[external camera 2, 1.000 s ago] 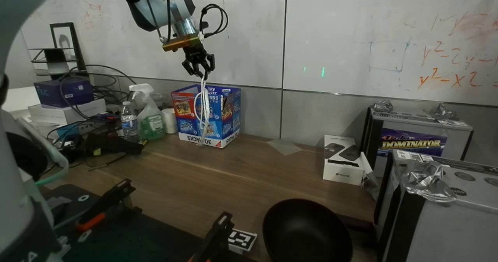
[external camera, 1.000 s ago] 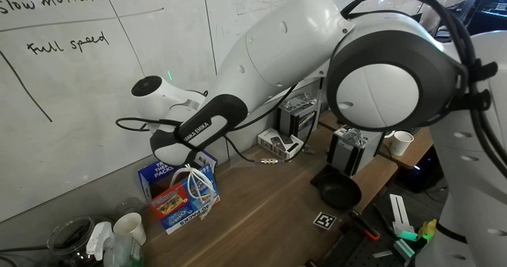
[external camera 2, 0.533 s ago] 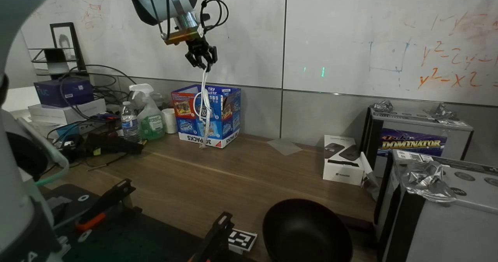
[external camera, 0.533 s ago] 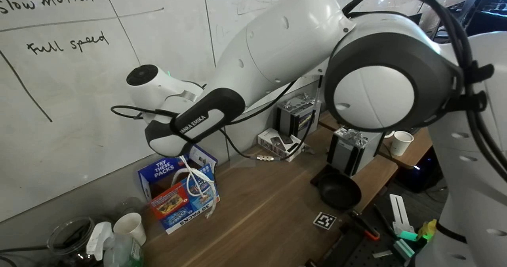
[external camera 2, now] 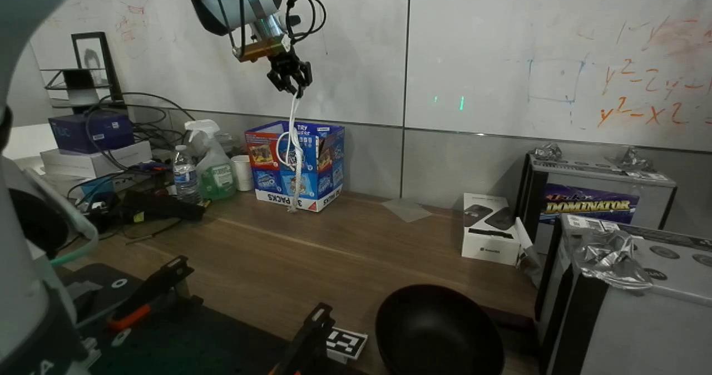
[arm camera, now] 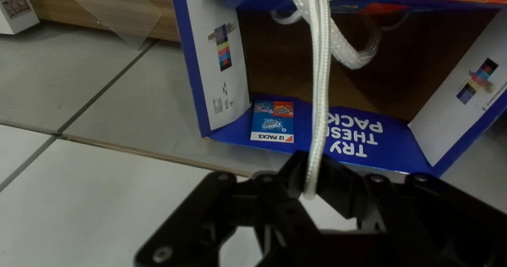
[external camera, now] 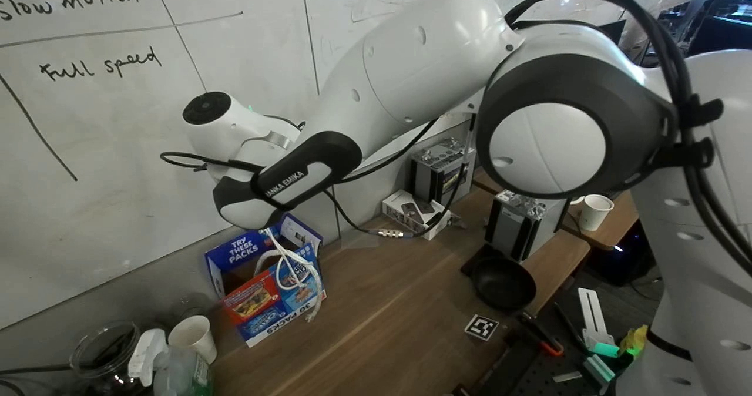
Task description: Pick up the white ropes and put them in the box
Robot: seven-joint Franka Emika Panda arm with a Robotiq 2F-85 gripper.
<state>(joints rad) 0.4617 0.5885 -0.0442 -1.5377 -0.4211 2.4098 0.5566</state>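
End effector (arm camera: 315,174) pinching white ropes (arm camera: 324,61); loops seen against opening of blue box (arm camera: 396,142), whether inside unclear.

A wooden table (external camera 2: 356,241) bears the box (external camera 2: 311,166), cup (external camera 2: 243,173) and spray bottle (external camera 2: 217,177).

Two gray cases (external camera 2: 653,205) (external camera 2: 656,330), one blue box (external camera 2: 310,169) marked "30 PACKS"
One hand (external camera 2: 296,92), one black pan (external camera 2: 439,330), one spray bottle (external camera 2: 218,177) , one water bottle (external camera 2: 185,180) and at least two white cups (external camera: 197,338) (external camera: 595,212) appear; the number of white ropes (arm camera: 323,73) is unclear.
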